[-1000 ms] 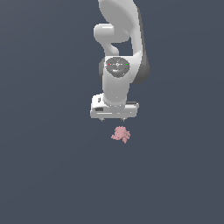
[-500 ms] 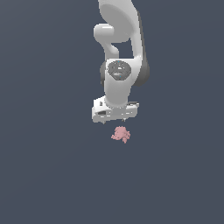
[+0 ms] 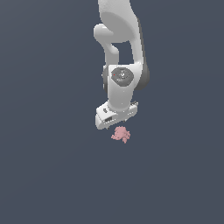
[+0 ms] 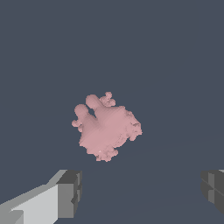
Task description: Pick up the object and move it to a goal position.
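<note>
The white Panda arm (image 3: pixel 120 65) reaches down over the dark grey tabletop (image 3: pixel 43 166). Its gripper (image 4: pixel 140 192) hangs just above the pink lumpy object (image 3: pixel 120 134), apart from it. The fingers (image 4: pixel 70 192) are spread wide, grasping nothing.

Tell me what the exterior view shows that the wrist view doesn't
Only the exterior view shows the white arm reaching down, with the end effector just above the pink object. Only the wrist view shows the two dark fingertips spread wide apart, and the object's stubby lumps up close. Both show the pink object ungrasped on a plain dark surface.
</note>
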You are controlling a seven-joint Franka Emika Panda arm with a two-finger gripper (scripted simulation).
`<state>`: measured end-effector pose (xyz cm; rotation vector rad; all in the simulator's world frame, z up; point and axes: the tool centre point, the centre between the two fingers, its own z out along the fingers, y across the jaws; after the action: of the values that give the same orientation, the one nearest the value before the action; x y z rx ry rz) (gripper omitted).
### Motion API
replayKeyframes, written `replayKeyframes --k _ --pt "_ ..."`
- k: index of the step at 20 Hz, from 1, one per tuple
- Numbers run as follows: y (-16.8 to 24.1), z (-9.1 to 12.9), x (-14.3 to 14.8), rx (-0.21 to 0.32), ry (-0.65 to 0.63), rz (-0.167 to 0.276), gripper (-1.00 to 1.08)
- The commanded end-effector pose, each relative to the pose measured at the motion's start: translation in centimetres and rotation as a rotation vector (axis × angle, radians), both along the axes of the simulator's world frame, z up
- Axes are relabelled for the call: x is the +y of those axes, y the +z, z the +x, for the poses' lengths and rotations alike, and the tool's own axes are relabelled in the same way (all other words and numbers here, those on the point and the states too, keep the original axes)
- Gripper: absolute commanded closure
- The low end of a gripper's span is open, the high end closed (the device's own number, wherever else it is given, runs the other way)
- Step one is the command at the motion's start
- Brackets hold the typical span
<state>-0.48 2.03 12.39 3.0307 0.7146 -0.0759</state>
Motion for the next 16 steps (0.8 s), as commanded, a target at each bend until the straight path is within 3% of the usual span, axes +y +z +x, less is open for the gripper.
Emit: replayKeyframes --k 1,16 --pt "-0.6 0.1 0.3 -0.001 0.076 0.005 -0.92" --pt "-3.6 0.4 2.4 -0.015 0.515 0.036 -0.92"
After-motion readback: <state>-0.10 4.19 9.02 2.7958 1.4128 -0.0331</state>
